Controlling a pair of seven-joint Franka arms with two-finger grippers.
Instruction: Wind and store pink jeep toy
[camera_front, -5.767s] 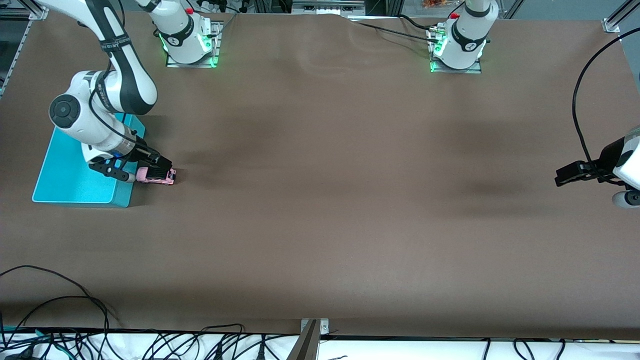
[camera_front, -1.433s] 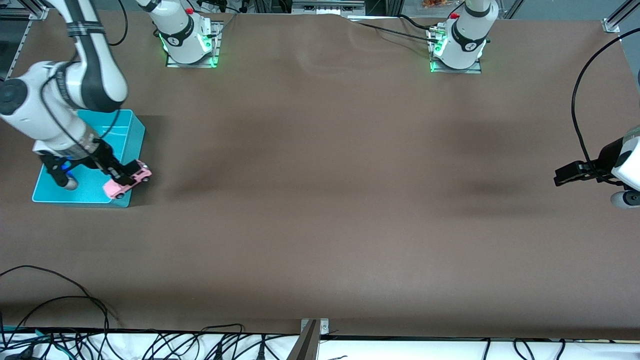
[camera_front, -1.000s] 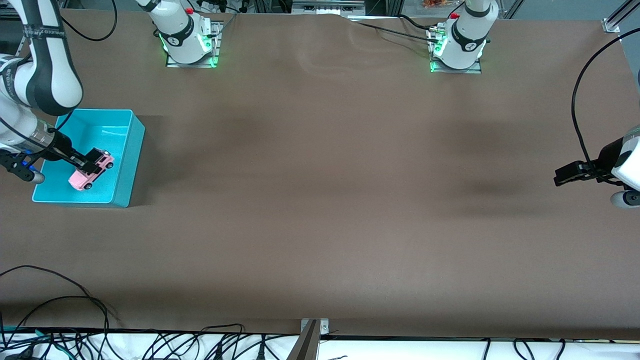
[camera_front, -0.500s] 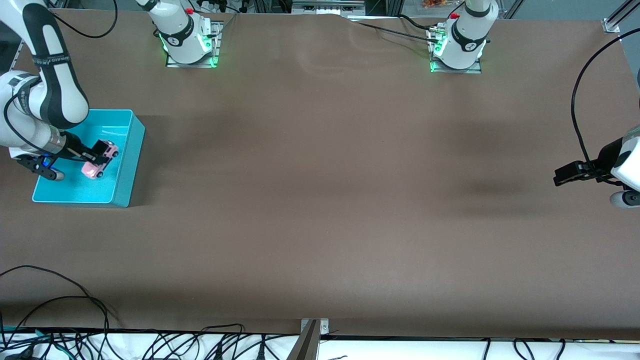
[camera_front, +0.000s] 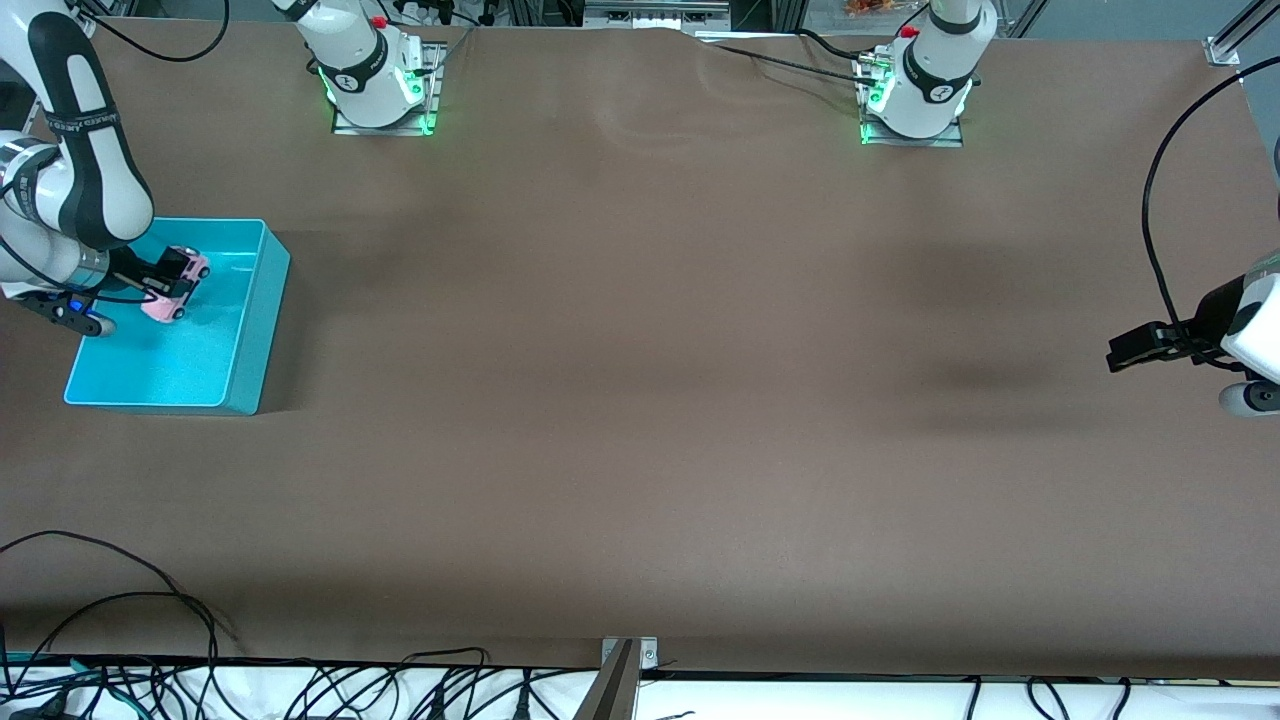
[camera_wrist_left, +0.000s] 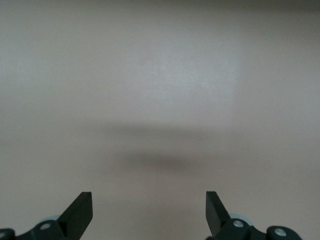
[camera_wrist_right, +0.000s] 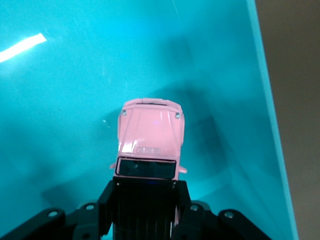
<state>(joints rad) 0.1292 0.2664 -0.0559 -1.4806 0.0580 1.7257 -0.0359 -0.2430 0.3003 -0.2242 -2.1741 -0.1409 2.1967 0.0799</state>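
Observation:
The pink jeep toy, light pink with a black roof, hangs inside the turquoise bin, over the part of its floor nearest the robots' bases. My right gripper is shut on the jeep's roof and sides from the rear, and the bonnet points away from the wrist. My left gripper waits open over bare table at the left arm's end, nothing between its fingers.
The bin stands at the right arm's end of the brown table. Cables trail along the table edge nearest the front camera. Both arm bases stand along the farthest edge.
My right gripper has carried the jeep across the bin toward the robots' bases, still shut on it. The left arm has not moved.

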